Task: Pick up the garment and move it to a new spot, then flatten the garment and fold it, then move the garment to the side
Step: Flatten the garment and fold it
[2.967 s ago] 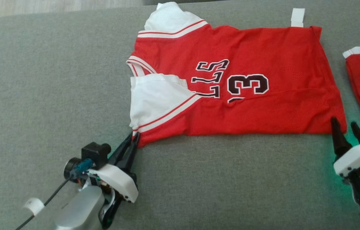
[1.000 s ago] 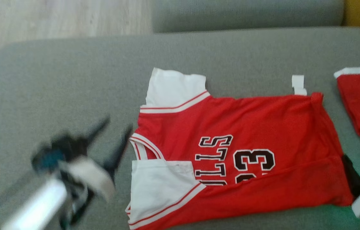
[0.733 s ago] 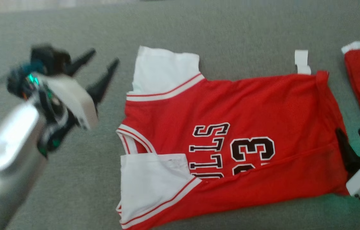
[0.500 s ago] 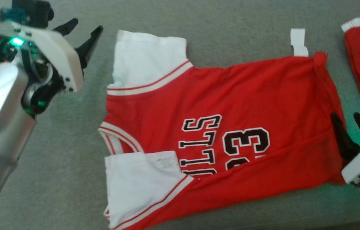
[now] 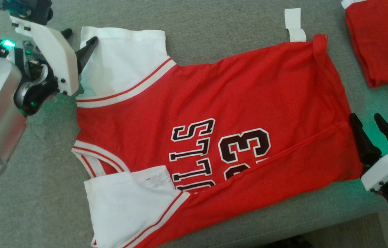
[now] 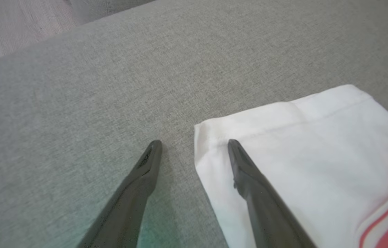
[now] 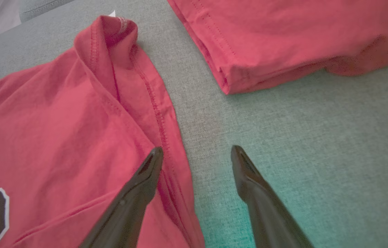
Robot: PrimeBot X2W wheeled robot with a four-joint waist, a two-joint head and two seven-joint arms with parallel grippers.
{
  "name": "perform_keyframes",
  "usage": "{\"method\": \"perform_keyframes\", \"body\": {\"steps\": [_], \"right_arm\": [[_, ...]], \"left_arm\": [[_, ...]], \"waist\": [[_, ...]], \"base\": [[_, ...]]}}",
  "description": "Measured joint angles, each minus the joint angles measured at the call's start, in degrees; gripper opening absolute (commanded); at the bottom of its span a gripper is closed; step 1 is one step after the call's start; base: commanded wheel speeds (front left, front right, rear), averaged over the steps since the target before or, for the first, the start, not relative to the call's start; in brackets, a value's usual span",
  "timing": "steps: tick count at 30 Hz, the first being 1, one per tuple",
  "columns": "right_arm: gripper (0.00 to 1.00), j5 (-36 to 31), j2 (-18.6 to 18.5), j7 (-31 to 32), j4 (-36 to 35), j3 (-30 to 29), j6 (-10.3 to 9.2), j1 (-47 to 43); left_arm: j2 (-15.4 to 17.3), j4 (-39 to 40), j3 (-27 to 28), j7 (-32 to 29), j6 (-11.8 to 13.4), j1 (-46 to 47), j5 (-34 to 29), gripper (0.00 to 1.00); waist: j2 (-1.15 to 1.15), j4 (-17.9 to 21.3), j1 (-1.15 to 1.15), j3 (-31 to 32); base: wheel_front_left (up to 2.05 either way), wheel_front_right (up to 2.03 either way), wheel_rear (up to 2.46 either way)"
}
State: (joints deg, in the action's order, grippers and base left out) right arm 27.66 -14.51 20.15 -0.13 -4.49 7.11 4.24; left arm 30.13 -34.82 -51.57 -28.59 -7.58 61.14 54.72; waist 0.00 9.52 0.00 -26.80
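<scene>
The left gripper [image 5: 80, 36] no longer pinches the jersey [image 5: 214, 103] at its near sleeve corner, as it did three seconds ago. It now stands at the outer corner of the far sleeve [image 5: 125, 58], jaws spread. In the left wrist view one finger lies over the white cloth and the other over the grey cushion [image 5: 25, 193]; contact cannot be confirmed. The right gripper [image 5: 364, 116] remains at the hem, jaws spread, one finger over the red edge and one over the cushion, holding nothing. The whole head view has shifted since then: this is camera motion, and the jersey itself lies on the cushion much as before, front up, its near long edge folded over the lower part of the lettering. Judgement: the near-side fold is complete and released, and the left gripper is positioned to take the far sleeve for the opposite fold. Count: two grippers; one jersey with two white sleeves, the far one and the near sleeve [image 5: 125, 203]; one second red garment [image 5: 379, 41], folded, apart to the right; one white strip [image 5: 293, 20] at the far long edge, near the hem.
</scene>
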Motion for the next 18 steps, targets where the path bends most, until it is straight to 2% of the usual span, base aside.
{"method": "perform_keyframes", "body": {"steps": [3, 4, 5, 6, 7, 8, 18], "right_arm": [[1.0, 0.1, 0.0, -0.5, 0.5, 0.0, 0.0, 0.0], [1.0, 0.1, 0.0, -0.5, 0.6, 0.0, 0.0, 0.0], [1.0, 0.1, 0.0, -0.6, 0.8, 0.0, 0.0, 0.0], [1.0, 0.1, 0.0, -0.6, 0.8, 0.0, 0.0, 0.0], [1.0, 0.1, 0.0, -0.6, 0.9, 0.0, 0.0, 0.0], [1.0, 0.1, 0.1, -0.6, 0.9, 0.0, 0.0, 0.0], [1.0, 0.9, -0.5, 0.1, 0.4, 0.7, 0.0, 2.0]], "left_arm": [[0.4, -0.5, -1.0, 0.5, 0.0, 0.3, 0.4, 0.98], [0.5, -0.8, -1.5, 0.5, 0.0, 0.7, 0.8, 0.79], [0.6, -1.0, -2.1, 0.5, 0.0, 1.1, 1.0, 0.51], [0.7, -1.1, -2.3, 0.6, 0.0, 1.3, 1.4, 0.33], [0.8, -1.1, -2.6, 1.1, 0.0, 1.3, 1.8, 0.33], [0.8, -1.0, -3.0, 1.4, 0.0, 1.3, 2.5, 0.0], [2.4, 2.5, -10.1, 6.1, 0.0, 1.5, 3.9, 0.0]], "waist": [[0.0, 0.6, 0.0, -0.2], [0.0, 0.7, 0.0, -0.2], [0.0, 0.8, 0.0, -0.2], [0.0, 0.9, 0.0, -0.2], [0.0, 1.0, 0.0, -0.2], [0.0, 1.1, 0.0, -0.2], [0.0, 0.0, 0.0, 1.0]], "base": [[0.0, 0.0, 0.0], [0.0, 0.0, 0.0], [0.0, 0.0, 0.0], [0.0, 0.0, 0.0], [0.0, 0.0, 0.0], [0.0, 0.0, 0.0], [0.0, 0.0, 0.0]]}}
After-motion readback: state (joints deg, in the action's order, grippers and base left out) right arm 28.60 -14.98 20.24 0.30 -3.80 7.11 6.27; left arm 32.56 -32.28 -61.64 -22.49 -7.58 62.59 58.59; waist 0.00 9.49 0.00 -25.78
